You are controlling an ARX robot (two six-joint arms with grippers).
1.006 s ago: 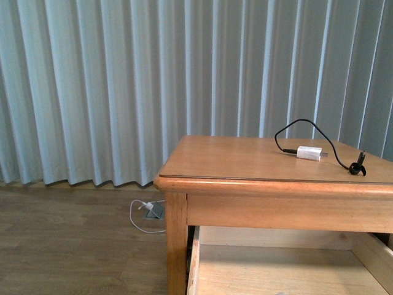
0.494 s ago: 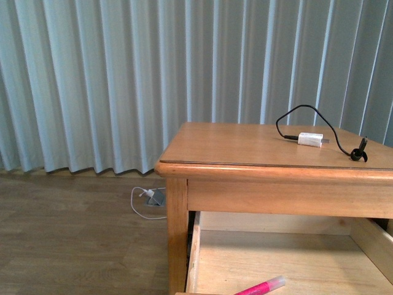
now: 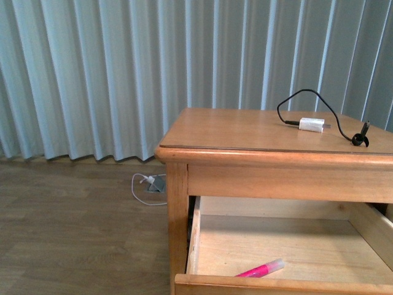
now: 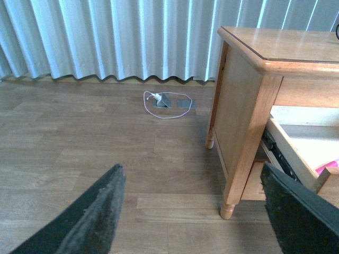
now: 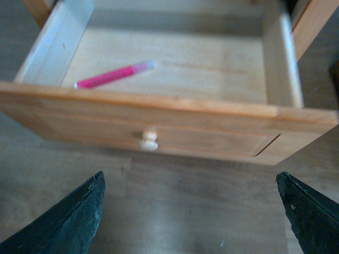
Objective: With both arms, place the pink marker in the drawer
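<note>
The pink marker [image 3: 261, 269] lies in the open drawer [image 3: 276, 285] (front view's lower right), and the left gripper [image 4: 190, 177] and right gripper [image 5: 189, 180] gape empty, so pushing it shut likely follows.

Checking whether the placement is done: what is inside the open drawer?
Only the pink marker shows, lying on the bare wood floor of the drawer near its front. The strip of floor right behind the front panel is hidden by that panel.

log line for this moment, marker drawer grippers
bright-pink marker: lying inside open light-wood drawer | left gripper: open, empty | right gripper: open, empty
</note>
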